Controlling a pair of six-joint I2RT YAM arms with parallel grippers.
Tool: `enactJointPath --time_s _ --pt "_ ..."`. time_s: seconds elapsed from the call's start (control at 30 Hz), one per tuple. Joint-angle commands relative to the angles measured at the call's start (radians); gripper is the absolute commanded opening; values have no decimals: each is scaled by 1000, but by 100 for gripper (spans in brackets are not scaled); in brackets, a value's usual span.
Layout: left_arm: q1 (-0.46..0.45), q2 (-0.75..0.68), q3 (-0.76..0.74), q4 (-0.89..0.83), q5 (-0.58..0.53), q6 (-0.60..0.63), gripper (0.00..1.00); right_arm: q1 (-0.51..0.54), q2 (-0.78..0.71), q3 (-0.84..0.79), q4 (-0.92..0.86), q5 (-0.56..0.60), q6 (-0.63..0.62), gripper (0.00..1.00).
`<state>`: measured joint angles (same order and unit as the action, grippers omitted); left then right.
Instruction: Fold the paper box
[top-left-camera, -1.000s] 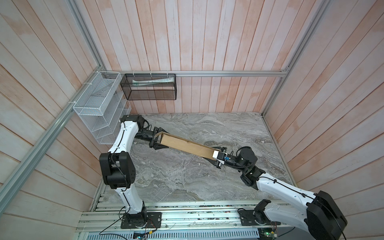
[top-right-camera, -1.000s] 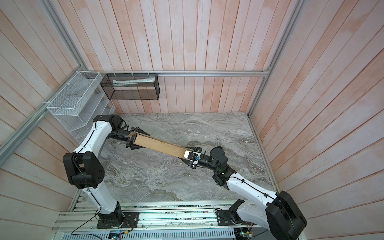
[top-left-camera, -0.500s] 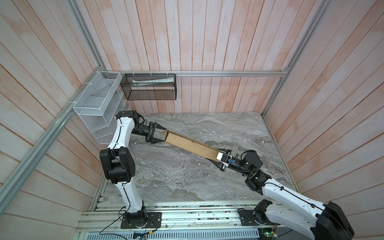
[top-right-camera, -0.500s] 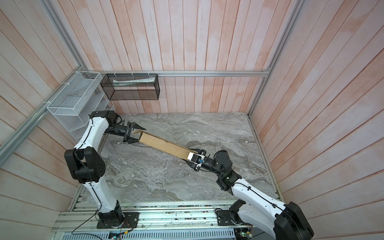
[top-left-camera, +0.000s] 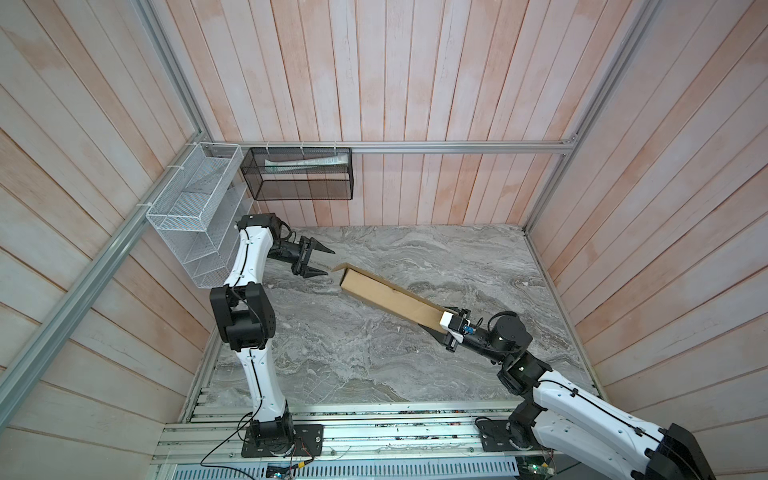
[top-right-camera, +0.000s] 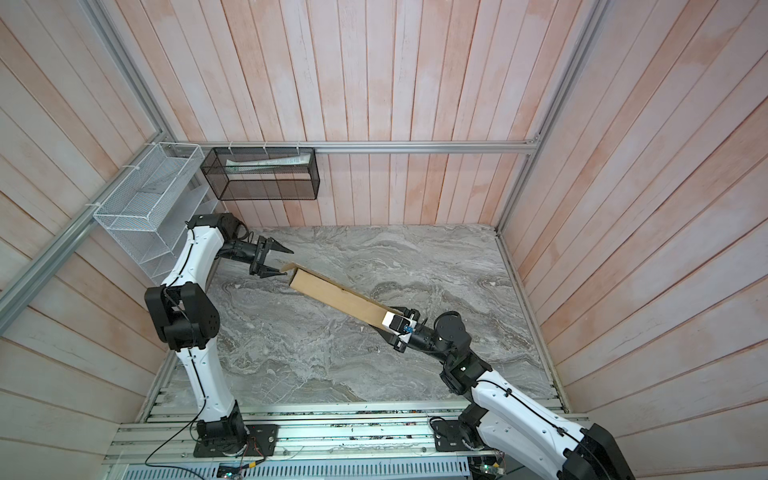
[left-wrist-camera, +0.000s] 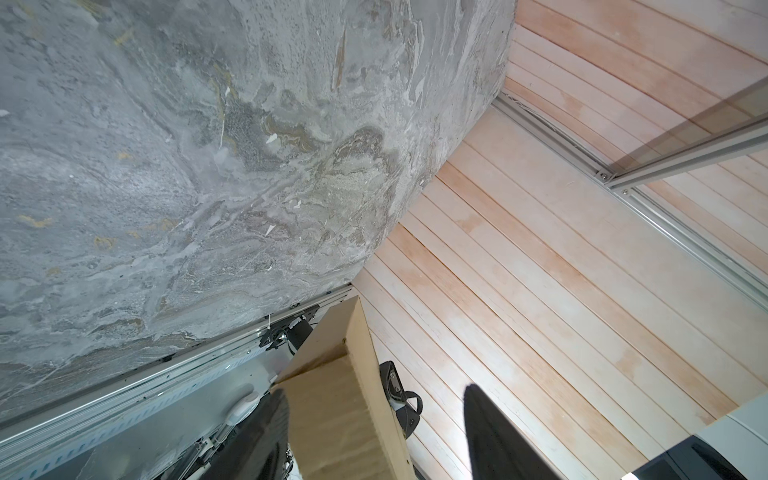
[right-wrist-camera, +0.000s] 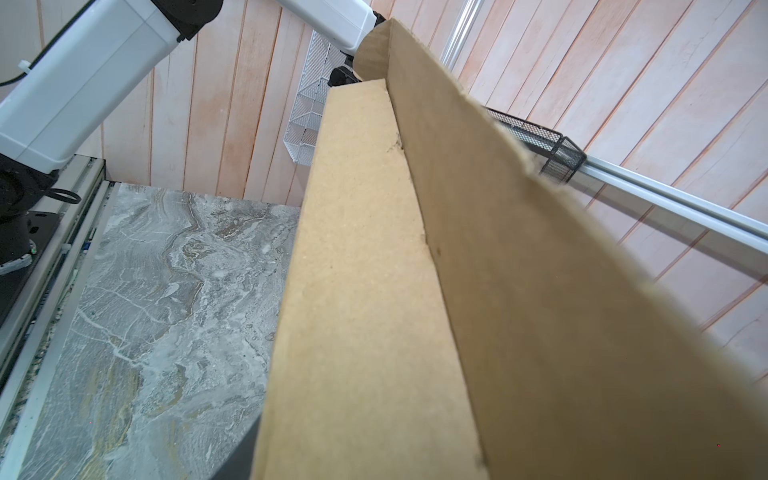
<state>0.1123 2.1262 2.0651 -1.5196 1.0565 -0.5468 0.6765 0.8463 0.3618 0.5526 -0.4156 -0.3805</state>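
Note:
The paper box (top-left-camera: 390, 297) (top-right-camera: 338, 297) is a long, narrow tan cardboard piece held slantwise above the marble table (top-left-camera: 365, 365). My right gripper (top-left-camera: 449, 322) (top-right-camera: 392, 322) is shut on its right end. In the right wrist view the box (right-wrist-camera: 365, 270) fills the frame and only one dark finger (right-wrist-camera: 243, 457) shows beside it. My left gripper (top-left-camera: 331, 262) (top-right-camera: 289, 262) stands open just left of the box's far end. In the left wrist view that end (left-wrist-camera: 332, 415) sits between the spread fingers (left-wrist-camera: 490, 436), close to one of them.
A white wire basket (top-left-camera: 187, 216) hangs on the left wall right behind the left arm. A black mesh basket (top-left-camera: 299, 174) with papers hangs on the back wall. Wooden walls close in the table on three sides; an aluminium rail (top-left-camera: 374, 432) runs along the front.
My left gripper, which was around the box's left end, has moved off it toward the back wall. The right arm has pulled the box to the right and nearer the front.

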Motion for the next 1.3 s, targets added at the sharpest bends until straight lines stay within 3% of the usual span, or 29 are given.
enactJointPath --time_s 0.0,0.37,0.57,0.8,0.93,1.13,1.27 --pt "3 24 33 47 -49 -16 67 8 -7 -21 5 48 46 38" --pt "-36 -1 -3 185 -218 3 66 8 45 -31 4 40 73 38" --pt "-84 17 103 162 -362 29 66 8 55 -34 -6 46 91 38" --pt "-118 -129 -147 407 -411 -70 66 8 64 -55 33 66 104 38" --pt "-140 -234 -280 573 -501 -93 65 6 95 -38 25 62 112 37" --pt "-143 -333 -375 644 -558 -6 65 7 103 -7 -17 43 124 37" --pt "-143 -378 -398 670 -533 76 62 6 124 26 -61 55 131 37"
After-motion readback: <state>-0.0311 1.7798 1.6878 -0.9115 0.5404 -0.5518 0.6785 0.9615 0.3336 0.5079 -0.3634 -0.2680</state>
